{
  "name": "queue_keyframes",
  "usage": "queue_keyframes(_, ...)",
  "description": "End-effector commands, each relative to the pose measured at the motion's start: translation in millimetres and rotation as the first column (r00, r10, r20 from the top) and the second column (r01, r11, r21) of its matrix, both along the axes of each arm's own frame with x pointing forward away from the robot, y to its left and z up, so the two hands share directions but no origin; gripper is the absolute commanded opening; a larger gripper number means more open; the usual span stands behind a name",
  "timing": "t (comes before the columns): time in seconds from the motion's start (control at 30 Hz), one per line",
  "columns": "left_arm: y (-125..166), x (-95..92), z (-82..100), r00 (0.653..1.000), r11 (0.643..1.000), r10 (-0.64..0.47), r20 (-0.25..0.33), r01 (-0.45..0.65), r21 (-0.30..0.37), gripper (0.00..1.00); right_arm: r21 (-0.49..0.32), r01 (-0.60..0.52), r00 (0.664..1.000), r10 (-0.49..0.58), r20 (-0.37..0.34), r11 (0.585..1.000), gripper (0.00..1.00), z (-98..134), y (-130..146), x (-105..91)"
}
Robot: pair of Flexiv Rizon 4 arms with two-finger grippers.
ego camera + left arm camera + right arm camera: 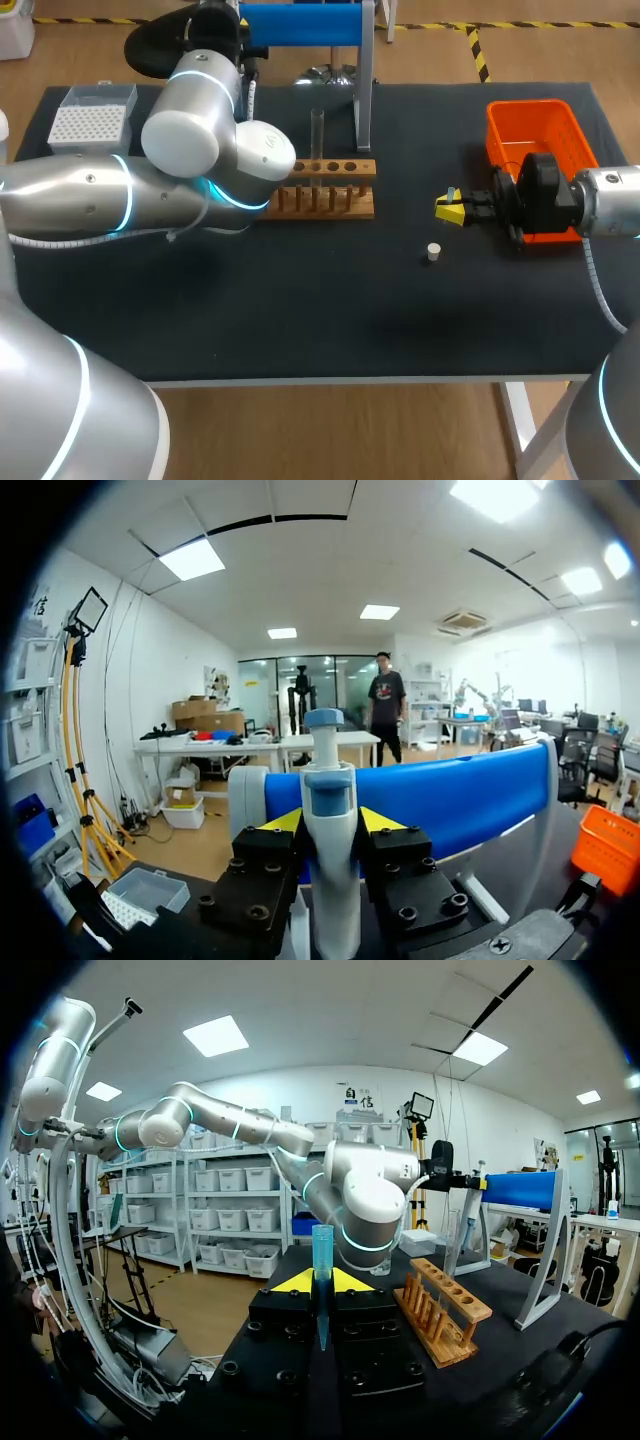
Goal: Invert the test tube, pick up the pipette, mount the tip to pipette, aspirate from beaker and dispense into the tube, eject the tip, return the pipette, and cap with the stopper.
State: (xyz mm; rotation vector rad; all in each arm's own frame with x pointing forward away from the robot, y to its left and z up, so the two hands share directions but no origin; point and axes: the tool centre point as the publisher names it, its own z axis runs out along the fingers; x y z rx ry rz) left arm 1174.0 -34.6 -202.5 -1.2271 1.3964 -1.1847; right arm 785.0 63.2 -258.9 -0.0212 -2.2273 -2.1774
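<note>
The white and blue pipette (325, 750) hangs on the blue stand (300, 22) at the back of the table. My left gripper (332, 822) is closing on its body, one finger on each side. Out over the right middle of the table, my right gripper (450, 210) is shut on a translucent blue pipette tip (322, 1280). The clear test tube (317, 130) stands upright in the wooden rack (330, 190). The small white stopper (433, 252) lies on the mat in front of my right gripper. A shiny metal base sits on the floor behind the table.
A white tip box (92, 120) sits at the back left. An orange bin (530, 125) stands at the back right, partly behind my right arm. My left arm lies across the left half of the table. The stand's upright (364, 110) rises just right of the test tube.
</note>
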Motion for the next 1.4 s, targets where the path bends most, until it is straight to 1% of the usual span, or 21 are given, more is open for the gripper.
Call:
queue_keyframes(0.03,-3.1,2.9,-3.0,1.0,1.0,0.005,0.007,-0.005,-0.002,0.0,-0.001,0.001,1.0,-0.001,0.001,1.0,0.0,0.4,-0.5,-0.9)
queue_keyframes(0.1,-3.8,2.1,-1.5,1.0,1.0,0.005,0.009,-0.005,-0.002,0.0,-0.001,0.001,1.0,-0.001,0.001,1.0,0.0,0.4,-0.5,-0.9)
queue_keyframes(0.2,-4.8,1.0,6.5,1.0,1.0,0.003,0.02,-0.003,0.003,0.0,-0.001,0.001,1.0,-0.001,0.001,1.0,0.0,0.4,-0.5,-0.9)
queue_keyframes(0.37,-4.4,2.3,25.3,0.999,1.0,-0.003,0.049,0.002,0.026,0.0,-0.001,0.001,1.0,-0.001,0.001,1.0,0.0,0.4,-0.5,-0.9)
queue_keyframes(0.43,-4.8,2.6,35.5,0.998,0.999,-0.009,0.063,0.007,0.039,0.0,-0.001,0.001,1.0,-0.001,0.001,1.0,0.0,0.4,-0.5,-0.9)
queue_keyframes(0.57,-7.7,1.2,46.5,0.997,0.999,-0.026,0.078,0.022,0.049,0.0,-0.001,0.001,1.0,-0.001,0.001,1.0,0.0,0.4,-0.5,-0.9)
queue_keyframes(0.67,-12.8,-2.7,53.6,0.993,0.997,-0.07,0.091,0.067,0.036,0.0,-0.001,0.001,1.0,-0.001,0.001,1.0,0.0,0.4,-0.5,-0.9)
queue_keyframes(0.8,-22.9,-8.4,61.7,0.984,0.986,-0.166,0.071,0.164,0.031,0.0,-0.001,0.001,1.0,-0.001,0.001,1.0,0.0,0.4,-0.5,-0.9)
queue_keyframes(0.93,-32.3,-18.5,67.8,0.962,0.964,-0.265,0.064,0.264,0.03,0.0,-0.001,0.001,1.0,-0.001,0.001,1.0,0.0,0.4,-0.5,-0.9)
queue_keyframes(0.97,-33.5,-22.3,69.6,0.955,0.958,-0.286,0.078,0.286,0.017,0.0,-0.001,0.001,1.0,-0.001,0.001,1.0,0.0,0.4,-0.5,-0.9)
queue_keyframes(1.03,-35.7,-30.1,74.2,0.943,0.946,-0.324,0.082,0.323,0.018,0.0,-0.001,0.001,1.0,-0.001,0.001,1.0,0.0,0.4,-0.5,-0.9)
queue_keyframes(1.07,-36.7,-34.3,76.8,0.932,0.937,-0.347,0.103,0.349,0.001,0.0,-0.001,0.001,1.0,-0.001,0.001,1.0,0.0,0.4,-0.5,-0.9)
queue_keyframes(1.1,-37.9,-38.0,79.3,0.925,0.93,-0.368,0.093,0.368,0.009,0.0,-0.001,0.001,1.0,-0.001,0.001,1.0,0.0,0.4,-0.5,-0.9)
queue_keyframes(1.17,-41.1,-45.6,84.9,0.907,0.912,-0.409,0.102,0.411,0.005,0.0,-0.001,0.001,1.0,-0.001,0.001,1.0,0.0,0.4,-0.5,-0.9)
queue_keyframes(1.37,-49.3,-72.5,102.7,0.836,0.84,-0.539,0.1,0.542,0.002,0.0,-0.001,0.001,1.0,-0.001,0.001,1.0,0.0,0.4,-0.5,-0.9)
queue_keyframes(1.4,-50.0,-77.6,105.5,0.815,0.819,-0.569,0.105,0.573,-0.01,0.0,-0.001,0.001,1.0,-0.001,0.001,1.0,0.0,0.4,-0.5,-0.9)
